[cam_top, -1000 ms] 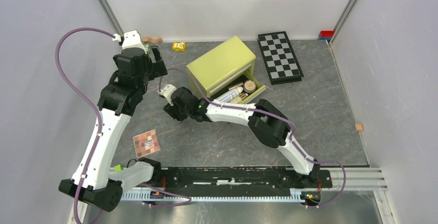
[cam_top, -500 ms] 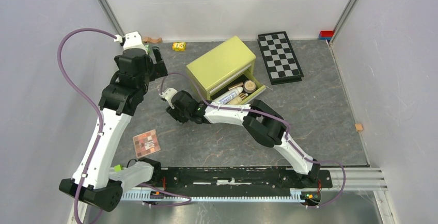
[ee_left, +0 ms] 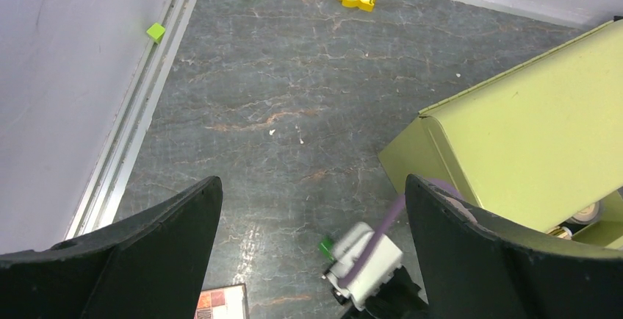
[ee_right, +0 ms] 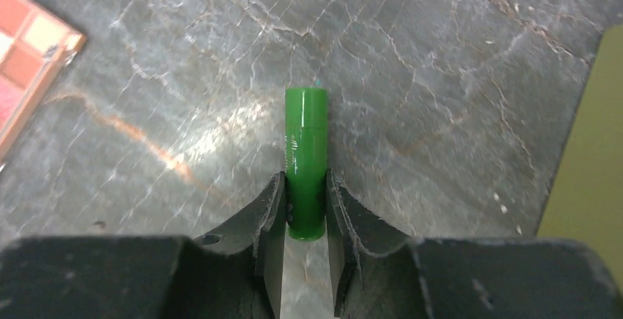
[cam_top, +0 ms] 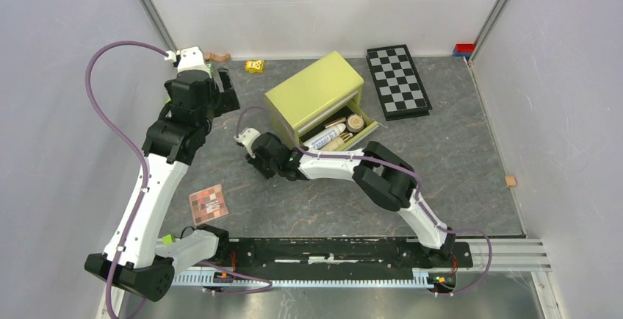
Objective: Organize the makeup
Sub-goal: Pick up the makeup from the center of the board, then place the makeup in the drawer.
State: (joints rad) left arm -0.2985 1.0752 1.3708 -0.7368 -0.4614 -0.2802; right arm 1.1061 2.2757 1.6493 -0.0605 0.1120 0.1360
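Drawer (cam_top: 369, 128) of the olive-green box (cam_top: 312, 91) partly filled; two pieces lie outside.
Left of the box: right gripper (ee_right: 305, 184) pinches a green plastic tube (ee_right: 305, 142), square pink-brown palette (cam_top: 209, 203) untouched; left gripper (ee_left: 308, 187) gapes empty.

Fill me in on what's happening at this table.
The robot is tidying makeup. The right gripper has its fingers closed on a green stick lying on the table, between the eyeshadow palette and the yellow-green box. The box's drawer is open and already holds a white tube and other small cosmetics. The left gripper hangs wide open above the table, holding nothing. The palette lies out on the table.
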